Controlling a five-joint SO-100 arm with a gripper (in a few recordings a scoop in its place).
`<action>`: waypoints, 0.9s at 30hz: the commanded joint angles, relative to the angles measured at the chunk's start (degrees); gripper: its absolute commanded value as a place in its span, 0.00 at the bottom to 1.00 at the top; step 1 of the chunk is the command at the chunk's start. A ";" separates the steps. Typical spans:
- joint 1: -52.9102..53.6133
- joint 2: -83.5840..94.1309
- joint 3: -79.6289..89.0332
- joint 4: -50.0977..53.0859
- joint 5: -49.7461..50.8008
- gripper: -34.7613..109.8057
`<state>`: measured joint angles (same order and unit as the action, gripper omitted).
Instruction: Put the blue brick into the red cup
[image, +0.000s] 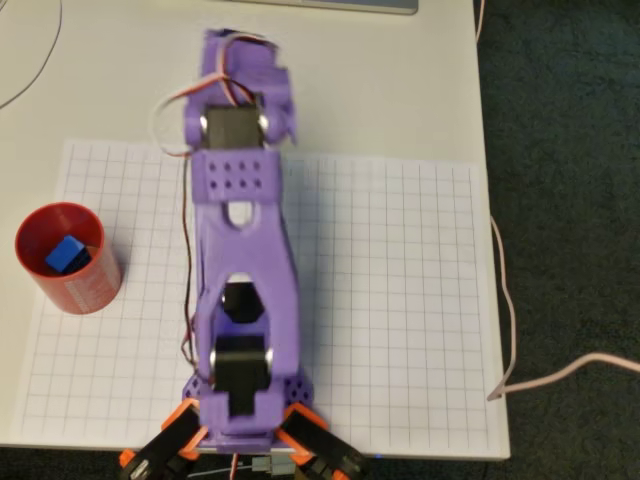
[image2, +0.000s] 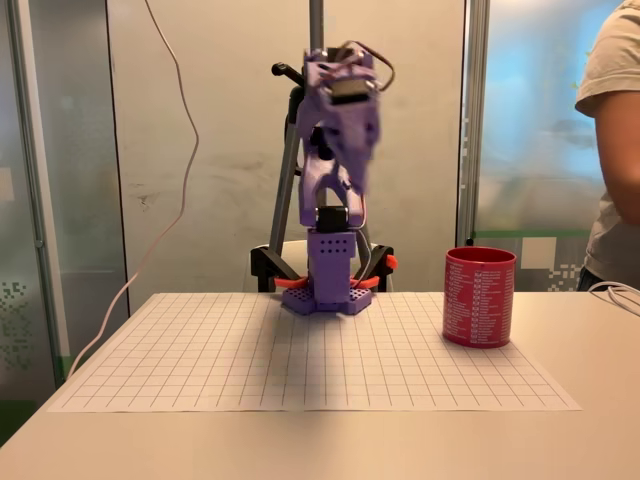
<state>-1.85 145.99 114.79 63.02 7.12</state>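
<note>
The blue brick (image: 66, 254) lies inside the red cup (image: 88, 290), which stands upright at the left edge of the grid sheet in the overhead view. From the fixed view the red cup (image2: 479, 297) stands to the right of the arm's base, and the brick is hidden inside it. The purple arm is stretched forward and raised over the grid sheet, well away from the cup. Its gripper (image2: 354, 172) is tilted well off straight down, blurred, with nothing seen in it. Its jaws are shut.
A white grid sheet (image: 400, 300) covers the table. The table's right edge (image: 497, 300) drops to dark floor with a loose cable (image: 540, 375). A person (image2: 615, 150) stands at the right behind the table. A tripod pole (image2: 316, 30) rises behind the arm.
</note>
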 joint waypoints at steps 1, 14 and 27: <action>1.76 9.76 -1.93 3.60 -0.62 0.24; 2.29 38.06 6.94 11.78 -4.22 0.24; 1.23 43.15 37.35 -0.26 -5.36 0.24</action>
<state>-0.26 188.70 144.32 65.92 0.88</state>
